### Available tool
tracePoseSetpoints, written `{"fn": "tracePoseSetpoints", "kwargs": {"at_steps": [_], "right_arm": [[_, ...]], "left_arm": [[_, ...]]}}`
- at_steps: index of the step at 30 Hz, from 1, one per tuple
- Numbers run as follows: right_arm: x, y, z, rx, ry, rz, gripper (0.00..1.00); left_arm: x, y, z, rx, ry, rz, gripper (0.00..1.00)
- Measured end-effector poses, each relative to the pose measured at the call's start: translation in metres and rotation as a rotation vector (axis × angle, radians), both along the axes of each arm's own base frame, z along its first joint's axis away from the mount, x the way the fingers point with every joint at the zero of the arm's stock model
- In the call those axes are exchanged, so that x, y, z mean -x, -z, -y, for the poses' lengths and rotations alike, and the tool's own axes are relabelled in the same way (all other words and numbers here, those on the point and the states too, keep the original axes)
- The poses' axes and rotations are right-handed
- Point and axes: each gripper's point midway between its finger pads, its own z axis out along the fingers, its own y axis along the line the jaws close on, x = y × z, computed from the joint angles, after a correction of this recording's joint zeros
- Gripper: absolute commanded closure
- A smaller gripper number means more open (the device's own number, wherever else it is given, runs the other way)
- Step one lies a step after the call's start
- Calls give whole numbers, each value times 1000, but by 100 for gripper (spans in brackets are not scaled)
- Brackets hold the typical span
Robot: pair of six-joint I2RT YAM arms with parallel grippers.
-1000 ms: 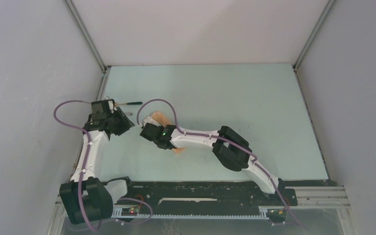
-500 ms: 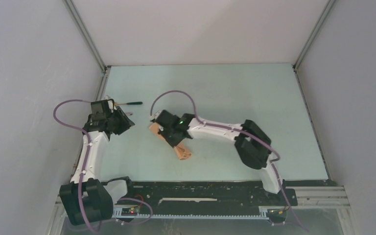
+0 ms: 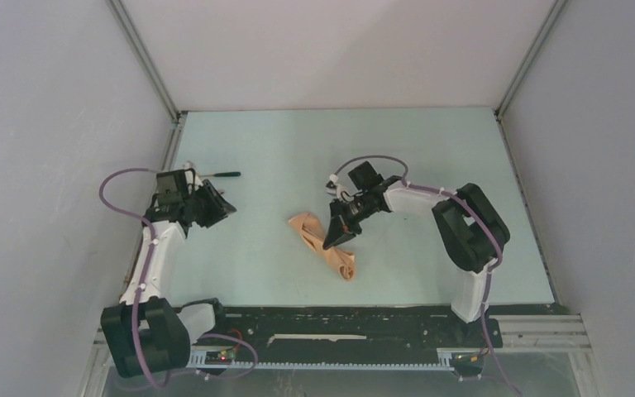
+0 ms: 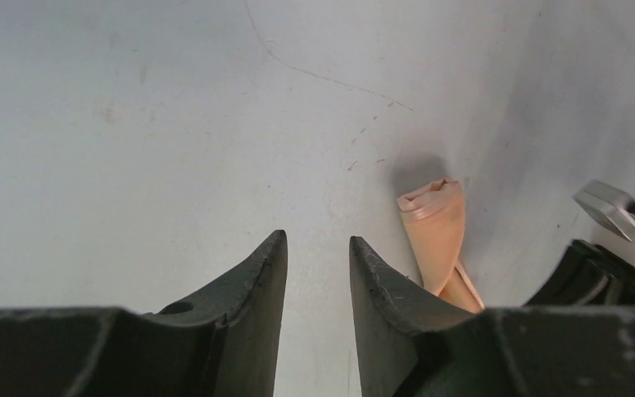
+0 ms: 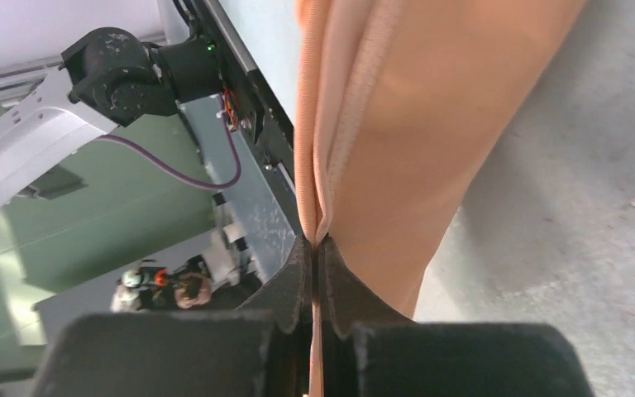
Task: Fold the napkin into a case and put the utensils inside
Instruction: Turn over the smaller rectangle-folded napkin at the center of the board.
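The right fingers (image 5: 296, 277) pinch only the napkin (image 3: 306, 226) by its edge, so layers could slip and unfold; left of it, the left fingers (image 4: 256, 285) gape empty.

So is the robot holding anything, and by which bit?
The right gripper pinches the napkin by its layered edge; the left gripper holds nothing.

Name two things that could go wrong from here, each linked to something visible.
1. The right gripper pinches only a thin edge of the napkin, so the cloth may slip out or unroll.
2. The spoon lies far away by the left gripper, which is open and empty; the fold could collapse before it arrives.
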Motion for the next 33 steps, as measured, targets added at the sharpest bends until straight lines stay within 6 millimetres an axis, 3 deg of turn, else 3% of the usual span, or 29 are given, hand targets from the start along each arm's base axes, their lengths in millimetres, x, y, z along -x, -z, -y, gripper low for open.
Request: {"fn": "tracePoseSetpoints", "kwargs": {"at_steps": [5,11,14,18,22,24,26,28,30,33], "right_arm": [[-8,23,27,-20,54,-130,100],[-28,34,67,-81,189,-202,99],[-35,42,89,-82,263,-235,82],[-57,49,123,-54,385,-233,46],[-81,54,164,142,509,-128,36],[-96,32,179,261,549,24,36],[-102,7,183,343,562,160,37],[-94,-22,171,382,541,291,40],[-71,-42,143,347,478,365,42],[-30,-44,103,260,370,360,48]], "left_arm": [[-1,8,28,29,106,-25,60],[2,9,63,53,222,-26,60],[1,12,82,78,274,-46,60],[-6,14,111,104,350,-72,60],[-14,12,153,172,441,-96,57],[-21,12,177,230,478,-113,56],[-31,8,205,299,524,-136,57],[-41,5,232,353,572,-148,63],[-51,2,262,401,622,-152,71],[-59,8,293,451,656,-170,75]]}}
